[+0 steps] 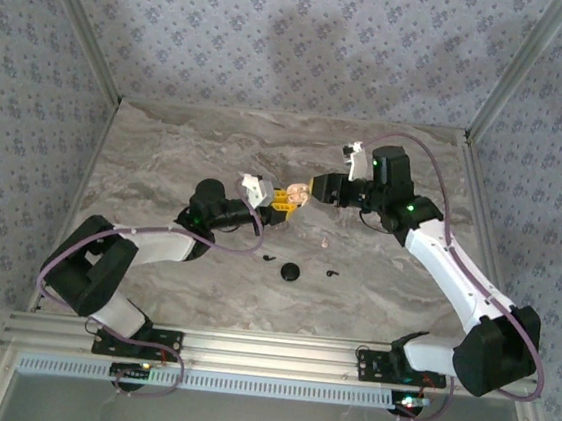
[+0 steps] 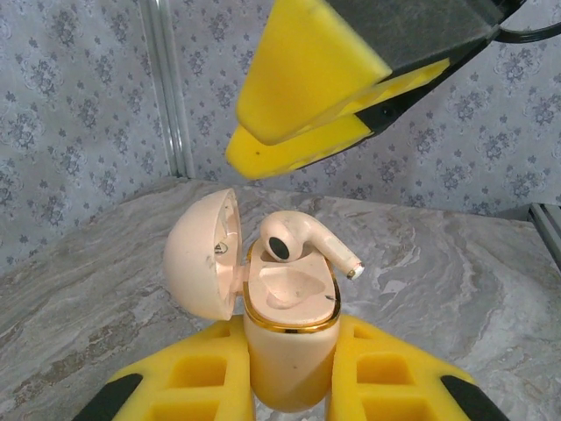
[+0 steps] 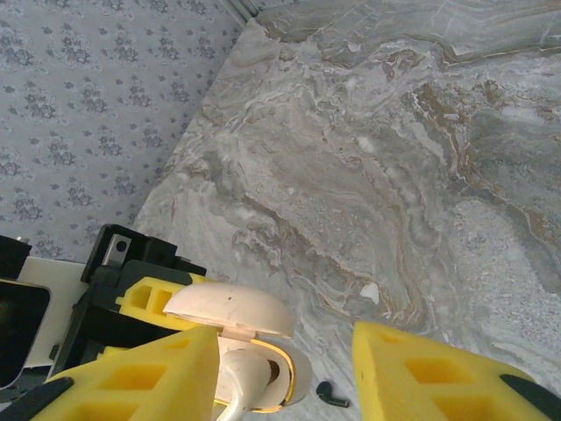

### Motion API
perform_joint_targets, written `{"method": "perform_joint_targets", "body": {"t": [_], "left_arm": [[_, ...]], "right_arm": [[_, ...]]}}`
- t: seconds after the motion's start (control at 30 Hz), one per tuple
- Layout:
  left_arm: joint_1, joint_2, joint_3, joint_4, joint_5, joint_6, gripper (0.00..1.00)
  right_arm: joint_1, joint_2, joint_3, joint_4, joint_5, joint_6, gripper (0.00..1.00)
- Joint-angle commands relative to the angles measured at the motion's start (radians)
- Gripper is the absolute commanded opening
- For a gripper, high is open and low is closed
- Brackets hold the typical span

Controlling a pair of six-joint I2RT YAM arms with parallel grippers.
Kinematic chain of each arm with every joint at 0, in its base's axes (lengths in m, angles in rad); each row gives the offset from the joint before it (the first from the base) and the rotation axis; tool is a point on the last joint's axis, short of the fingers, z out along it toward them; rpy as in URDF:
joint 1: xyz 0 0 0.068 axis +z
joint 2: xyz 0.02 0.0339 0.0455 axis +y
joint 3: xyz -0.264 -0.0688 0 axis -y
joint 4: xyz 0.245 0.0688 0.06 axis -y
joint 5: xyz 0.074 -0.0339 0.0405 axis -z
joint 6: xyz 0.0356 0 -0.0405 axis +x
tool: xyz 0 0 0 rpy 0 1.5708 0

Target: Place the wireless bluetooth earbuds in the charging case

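My left gripper (image 1: 278,204) is shut on the cream charging case (image 2: 289,360) and holds it upright above the table, its lid (image 2: 200,254) swung open to the left. A cream earbud (image 2: 302,239) rests tilted on the case's open top, with its stem pointing out to the right. My right gripper (image 1: 303,194) hovers just over the case, its yellow fingers (image 2: 307,79) apart. In the right wrist view the earbud (image 3: 245,373) lies beside the left finger and nothing is clamped between the jaws. The lid (image 3: 230,309) shows from above.
A round black puck (image 1: 290,271) lies on the marble table (image 1: 166,158) in front of the grippers, with a tiny black piece on either side (image 1: 269,260) (image 1: 332,272). A small pale piece (image 1: 324,242) lies nearby. Patterned walls close in the back and sides.
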Motion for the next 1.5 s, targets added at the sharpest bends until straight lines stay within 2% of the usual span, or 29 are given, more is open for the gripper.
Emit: {"method": "perform_joint_targets", "body": {"t": [0.0,0.2,0.33,0.5,0.73,0.97,1.27,1.47], "left_arm": [[0.008,0.011,-0.006,0.065,-0.006,-0.028,0.10],[0.011,0.011,-0.010,0.069,-0.015,-0.035,0.10],[0.015,0.008,-0.011,0.066,-0.015,-0.035,0.10],[0.018,0.007,-0.010,0.061,-0.013,-0.031,0.10],[0.019,0.005,-0.004,0.046,-0.013,-0.022,0.10],[0.019,-0.001,-0.004,0.029,-0.015,-0.012,0.10],[0.019,-0.012,-0.004,0.005,-0.013,0.004,0.10],[0.019,-0.014,-0.004,0.001,-0.016,0.007,0.10]], "right_arm": [[-0.004,-0.023,0.037,-0.035,-0.021,0.015,0.46],[0.009,-0.041,0.084,-0.175,0.016,0.047,0.44],[0.029,-0.041,0.098,-0.257,0.050,0.169,0.43],[0.059,0.006,0.190,-0.396,0.086,0.225,0.44],[0.101,0.096,0.290,-0.506,0.125,0.223,0.46],[0.143,0.173,0.419,-0.651,0.248,0.170,0.48],[0.199,0.241,0.540,-0.745,0.365,0.139,0.47],[0.227,0.299,0.602,-0.777,0.382,0.119,0.46]]}}
